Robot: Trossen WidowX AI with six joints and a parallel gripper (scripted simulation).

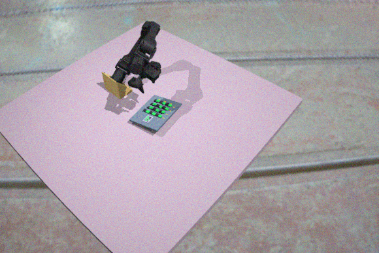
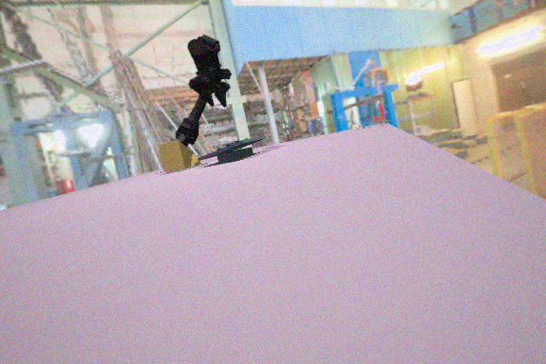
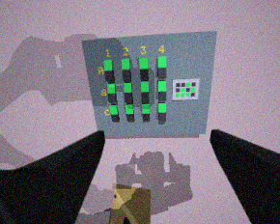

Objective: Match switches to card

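Observation:
A blue-grey panel [image 1: 153, 125] [image 2: 232, 147] [image 3: 193, 53] carries switches in three rows, A to C, and four columns. Each has a green far half and a dark near half. One is switch A4 [image 3: 162, 68]. Which halves are raised I cannot tell reliably. The small white card [image 1: 148, 118] [image 3: 185, 97] is right of the grid in the wrist view. Its far row reads dark, dark, green, dark; its near row starts with green squares, and its middle row is mixed and too small to read surely. My gripper [image 1: 148, 87] [image 2: 216, 104] [image 3: 156, 135] is open and empty, above and on the arm's side of the panel.
A yellow angled block [image 1: 112, 85] [image 2: 174, 156] [image 3: 140, 200] stands near the arm's base, on the arm's side of the panel. The arm's shadow falls on the pink table top [image 1: 196, 152] [image 2: 282, 257] [image 3: 251, 87] and over part of the panel.

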